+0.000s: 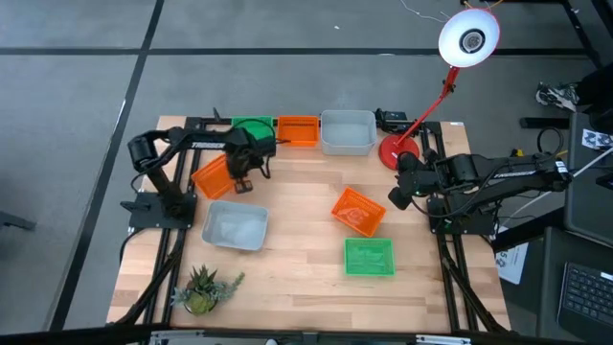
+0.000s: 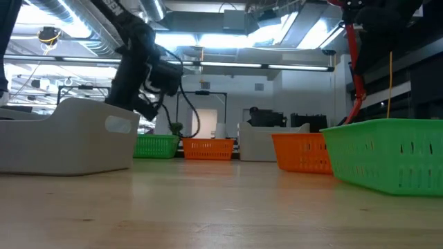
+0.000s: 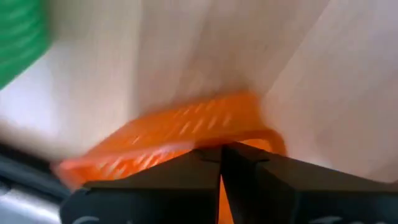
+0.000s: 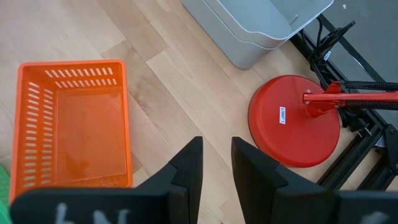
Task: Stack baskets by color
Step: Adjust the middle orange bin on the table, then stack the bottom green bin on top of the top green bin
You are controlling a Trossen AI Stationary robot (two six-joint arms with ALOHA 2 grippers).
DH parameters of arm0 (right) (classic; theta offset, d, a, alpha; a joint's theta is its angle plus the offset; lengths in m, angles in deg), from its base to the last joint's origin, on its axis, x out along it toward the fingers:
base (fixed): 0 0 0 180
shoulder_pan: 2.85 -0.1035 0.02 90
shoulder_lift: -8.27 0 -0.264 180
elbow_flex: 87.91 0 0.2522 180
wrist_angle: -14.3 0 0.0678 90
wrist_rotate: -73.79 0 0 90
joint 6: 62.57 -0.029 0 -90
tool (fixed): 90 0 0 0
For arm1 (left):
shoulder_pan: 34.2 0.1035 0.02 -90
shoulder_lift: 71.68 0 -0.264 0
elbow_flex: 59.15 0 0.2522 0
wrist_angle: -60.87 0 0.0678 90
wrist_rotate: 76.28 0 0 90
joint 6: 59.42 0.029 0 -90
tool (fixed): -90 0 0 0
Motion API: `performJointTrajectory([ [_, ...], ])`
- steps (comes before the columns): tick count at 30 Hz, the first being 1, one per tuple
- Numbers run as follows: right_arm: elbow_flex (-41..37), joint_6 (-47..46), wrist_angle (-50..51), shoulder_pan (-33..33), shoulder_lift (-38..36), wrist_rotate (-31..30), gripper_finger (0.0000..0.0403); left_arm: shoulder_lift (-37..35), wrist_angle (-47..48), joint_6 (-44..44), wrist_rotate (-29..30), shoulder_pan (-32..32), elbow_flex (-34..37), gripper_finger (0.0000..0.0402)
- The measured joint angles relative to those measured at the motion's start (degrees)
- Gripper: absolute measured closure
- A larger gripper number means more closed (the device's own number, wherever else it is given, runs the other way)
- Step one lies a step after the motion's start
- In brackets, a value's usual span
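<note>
My left gripper [image 1: 239, 182] is shut on an orange basket [image 1: 213, 177] at the table's left, seen close up as the orange basket [image 3: 168, 134] in the left wrist view. At the far edge a green basket [image 1: 252, 129], an orange basket [image 1: 297, 131] and a grey basket [image 1: 347, 132] stand in a row. Another grey basket [image 1: 235, 227] rests on its base at near left. An orange basket [image 1: 357, 211] and a green basket [image 1: 369, 257] sit right of centre. My right gripper [image 4: 216, 158] hangs open above the table's right side, with nothing between its fingers. My left gripper pinches the orange basket's wall at the rim [image 3: 239, 134] between its two fingers, on the basket's right-hand side. The fingers come steeply from above. The basket sits tilted in the hold; whether any part still rests on the table I cannot tell.
A red lamp base [image 1: 397, 151] stands at far right with its arm reaching up to the white lamp head [image 1: 469, 38]. A small potted plant [image 1: 201, 287] sits at the near left corner. Bare wood lies in the table's middle and along the near edge.
</note>
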Motion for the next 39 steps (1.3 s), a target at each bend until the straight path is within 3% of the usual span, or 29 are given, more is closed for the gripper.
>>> performJointTrajectory([
  [5, 0.0, -0.1, 0.0, 0.0, 0.0, 0.0, 0.0318, -1.1, -16.8, 2.4, -13.4, -5.8, -2.3, 0.0401],
  [8, 0.0, -0.2, 0.0, 0.0, 0.0, 0.0, 0.0318, -1.2, -22.9, 4.4, -15.2, -10.3, -6.4, 0.0401],
  [12, 0.0, -0.2, 0.0, 0.0, 0.0, 0.0, 0.0318, -1.2, -23.1, 4.7, -12.7, -15.3, -12.4, 0.0401],
  [15, 0.0, -0.2, 0.0, 0.0, 0.0, 0.0, 0.0318, -1.2, -19.6, 4.4, -7.8, -18.0, -16.2, 0.0401],
  [18, 0.0, -0.2, -0.1, 0.0, 0.0, 0.0, 0.0318, -1.2, -10.2, 2.7, -3.4, -19.0, -19.5, 0.0401],
  [25, 0.0, 1.3, -9.4, 0.0, 2.9, 2.8, 0.0318, -3.2, 11.4, -3.9, 3.0, -18.0, -20.3, 0.0401],
  [29, 0.0, 6.2, -12.8, 0.0, 7.5, 10.8, 0.0318, -8.8, 13.7, -7.8, 6.4, -17.3, -16.8, 0.0401],
  [36, 0.0, 16.5, -12.6, -2.2, 13.7, 39.3, 0.0318, -24.9, 0.5, -7.6, 6.4, -17.0, -4.9, 0.0401],
  [39, 0.0, 14.6, -12.5, -4.6, 14.5, 42.4, 0.0318, -31.5, -5.5, -7.5, 6.5, -16.1, -0.2, 0.0401],
])
